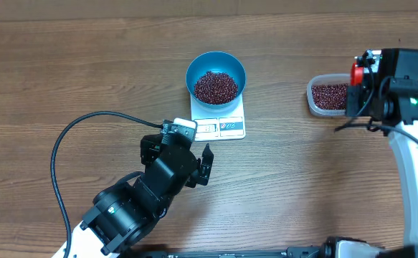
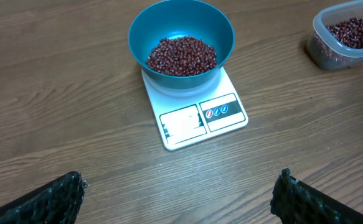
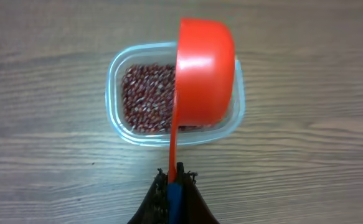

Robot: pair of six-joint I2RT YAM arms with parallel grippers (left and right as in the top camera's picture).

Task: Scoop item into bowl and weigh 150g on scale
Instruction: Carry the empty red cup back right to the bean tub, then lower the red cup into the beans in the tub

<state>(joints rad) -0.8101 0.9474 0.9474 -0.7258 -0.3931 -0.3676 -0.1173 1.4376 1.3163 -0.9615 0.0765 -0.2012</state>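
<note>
The blue bowl stands on the white scale and holds a heap of dark red beans. More beans lie in a clear plastic tub at the right. My right gripper is shut on the handle of an orange-red scoop, which hangs over the tub turned on its side. My left gripper hovers open over bare table in front of the scale, nothing between its fingers.
A black cable loops over the table at the left of my left arm. The wood table stretches all round the scale.
</note>
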